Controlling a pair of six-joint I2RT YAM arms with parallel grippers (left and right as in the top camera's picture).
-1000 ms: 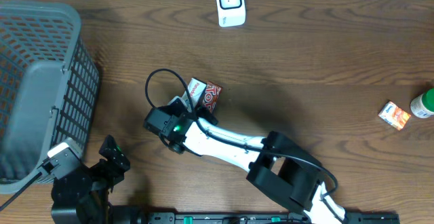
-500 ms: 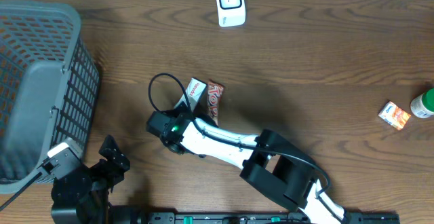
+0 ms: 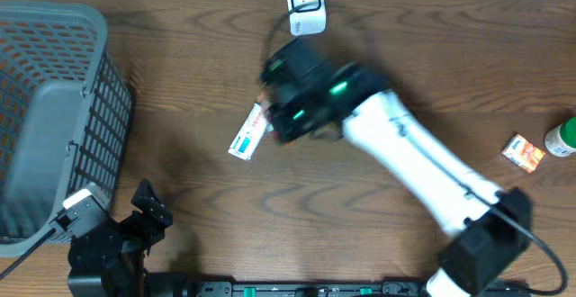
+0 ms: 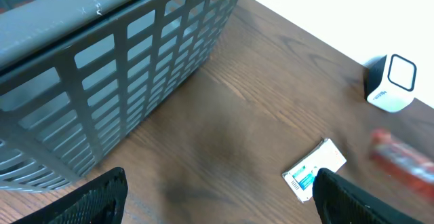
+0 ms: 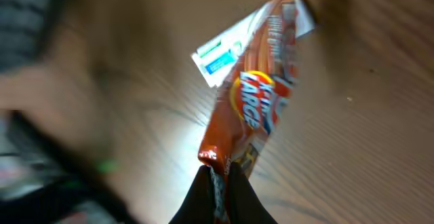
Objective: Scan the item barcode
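Observation:
A red-orange snack wrapper (image 5: 258, 102) hangs by one end from my right gripper (image 5: 218, 178), whose jaws are shut on its crimped edge. It is held above the table, and the view is blurred by motion. Under it a small white box (image 3: 246, 133) with a blue label lies flat on the wood. The white barcode scanner (image 3: 306, 4) stands at the table's far edge, just beyond my right arm's wrist (image 3: 301, 90). In the left wrist view the wrapper (image 4: 401, 160) is a red blur beside the box (image 4: 314, 171). My left gripper (image 4: 217, 203) is open and empty near the front left.
A large grey mesh basket (image 3: 54, 108) fills the left side. An orange packet (image 3: 524, 151) and a green-capped bottle (image 3: 562, 139) lie at the right edge. My right arm (image 3: 423, 166) stretches diagonally across the middle of the table.
My right gripper has shut on the wrapper and lifted it. The arm has swung from the front centre up toward the scanner. The white box stays on the table.

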